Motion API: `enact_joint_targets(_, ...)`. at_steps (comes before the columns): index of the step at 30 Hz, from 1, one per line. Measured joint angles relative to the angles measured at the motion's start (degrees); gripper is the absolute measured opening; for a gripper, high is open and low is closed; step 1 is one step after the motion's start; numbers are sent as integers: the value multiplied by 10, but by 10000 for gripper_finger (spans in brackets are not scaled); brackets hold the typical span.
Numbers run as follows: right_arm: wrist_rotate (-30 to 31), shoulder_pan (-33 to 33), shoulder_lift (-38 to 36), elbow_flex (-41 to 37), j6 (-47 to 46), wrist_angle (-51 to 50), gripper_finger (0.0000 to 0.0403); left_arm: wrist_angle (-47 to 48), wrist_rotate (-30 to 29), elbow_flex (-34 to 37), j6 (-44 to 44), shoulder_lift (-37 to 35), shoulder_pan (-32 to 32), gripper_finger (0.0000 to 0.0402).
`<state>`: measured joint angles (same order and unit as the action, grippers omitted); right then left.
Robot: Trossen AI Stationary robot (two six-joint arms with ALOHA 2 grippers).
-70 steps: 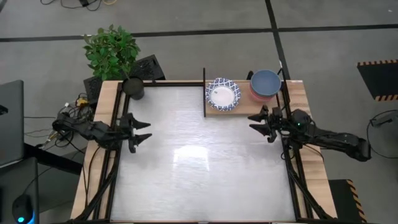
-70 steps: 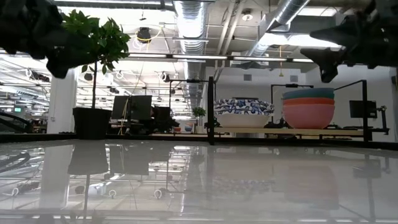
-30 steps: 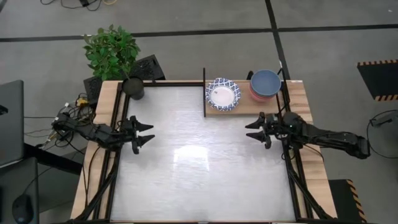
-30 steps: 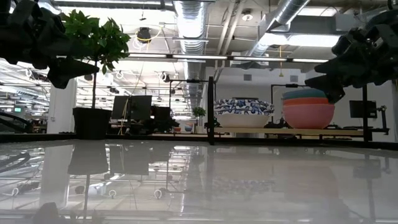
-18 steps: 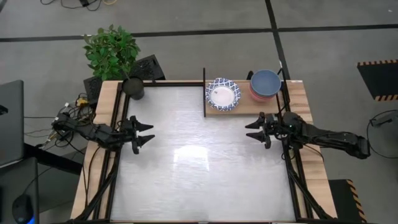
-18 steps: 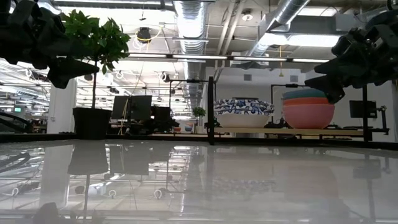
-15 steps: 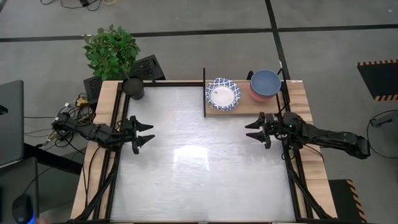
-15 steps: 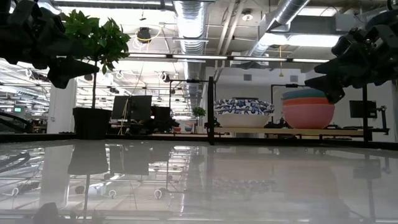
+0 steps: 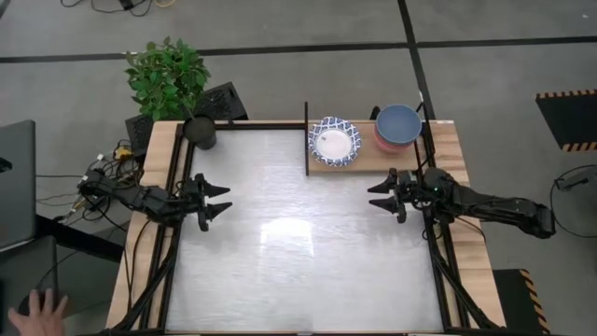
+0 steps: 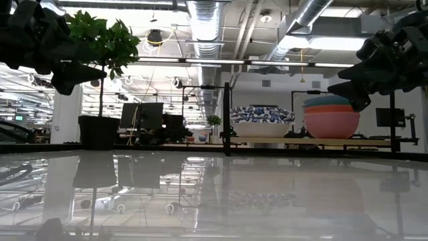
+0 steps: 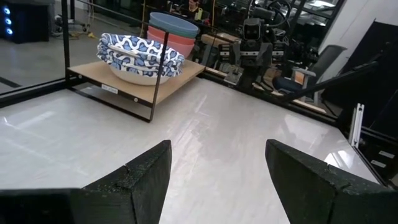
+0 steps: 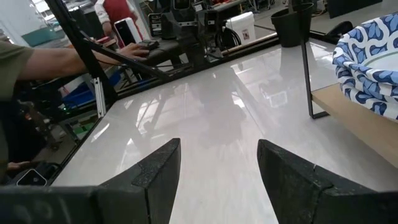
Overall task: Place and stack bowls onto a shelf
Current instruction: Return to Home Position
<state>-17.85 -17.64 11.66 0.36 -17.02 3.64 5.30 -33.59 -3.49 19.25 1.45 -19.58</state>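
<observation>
The desk (image 9: 298, 233) is glossy white, so smooth it mirrors the whole room like a wet floor. The shelf (image 11: 165, 81) at its far edge is a light wooden plank, matt, framed by thin black metal posts (image 10: 227, 114). The blue patterned bowls (image 11: 140, 53) look smooth and shiny, kinda glazed. The pink bowl (image 11: 183, 40) and the blue bowl (image 11: 174, 23) are smooth with a softer sheen. My left fingers (image 11: 134, 180) and right fingers (image 12: 155, 171) are dark, matt and grainy-rough.

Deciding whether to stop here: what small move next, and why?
Probably just hold both arms in place: the patterned stack and coloured stack sit on the shelf, and the left gripper and right gripper hang open and empty at the table's sides.
</observation>
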Motion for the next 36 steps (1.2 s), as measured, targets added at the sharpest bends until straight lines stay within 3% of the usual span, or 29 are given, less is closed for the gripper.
enact_joint_targets(36,0,0,0,0,0,-1,237,1,-13,0,-17,0,0,245)
